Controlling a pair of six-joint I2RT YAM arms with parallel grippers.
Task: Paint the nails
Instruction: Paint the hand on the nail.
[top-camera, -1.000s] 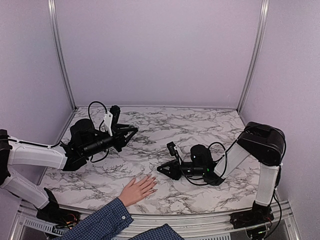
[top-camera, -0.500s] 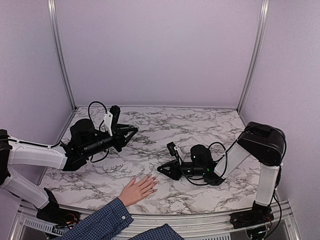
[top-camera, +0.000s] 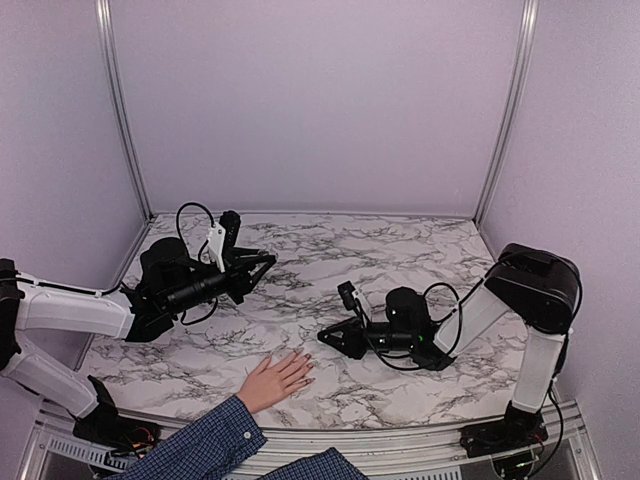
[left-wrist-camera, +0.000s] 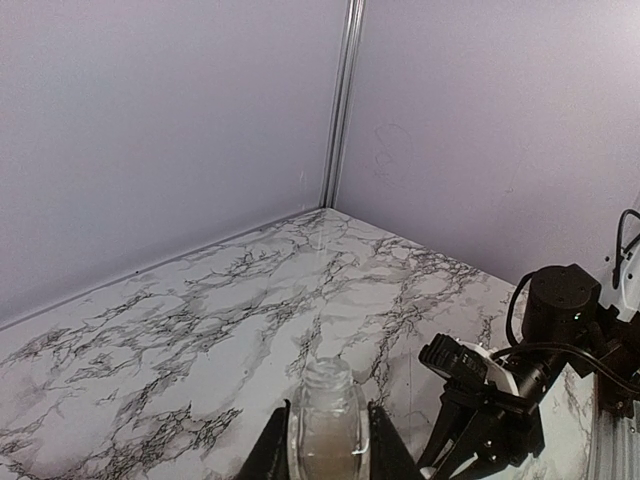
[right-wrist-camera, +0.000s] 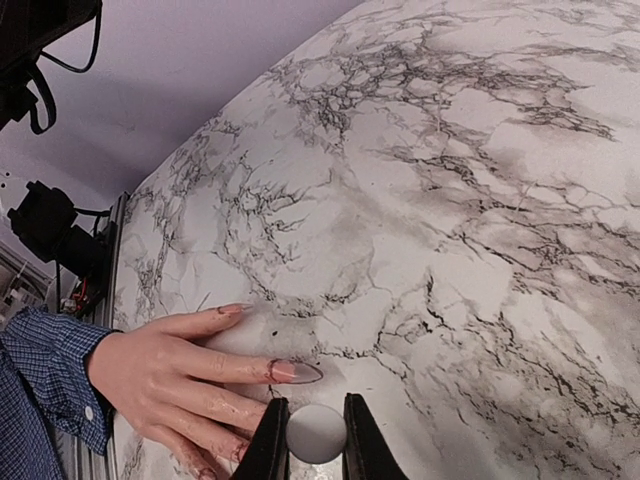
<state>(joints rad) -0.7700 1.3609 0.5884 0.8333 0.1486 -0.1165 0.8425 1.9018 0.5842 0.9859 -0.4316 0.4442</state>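
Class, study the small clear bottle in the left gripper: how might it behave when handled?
The bottle looks like clear, smooth glass, so probably rigid, fragile and somewhat slippery. It seems uncapped, so tilting might spill it. Its narrow, rounded body, clamped in the left gripper, could tip or roll if released.

— Where's the hand (top-camera: 275, 380)?
— Flat on the table (top-camera: 420, 250) at its near edge, left of centre, with the nails (right-wrist-camera: 296, 372) at its right end.
— And the grippers?
— The right gripper (top-camera: 323, 338) is just right of the fingertips (a cap (right-wrist-camera: 316, 432) between its fingers). The left gripper (top-camera: 266, 262) is behind the hand, nearer the left edge, with a bottle (left-wrist-camera: 327, 410) between its fingers.
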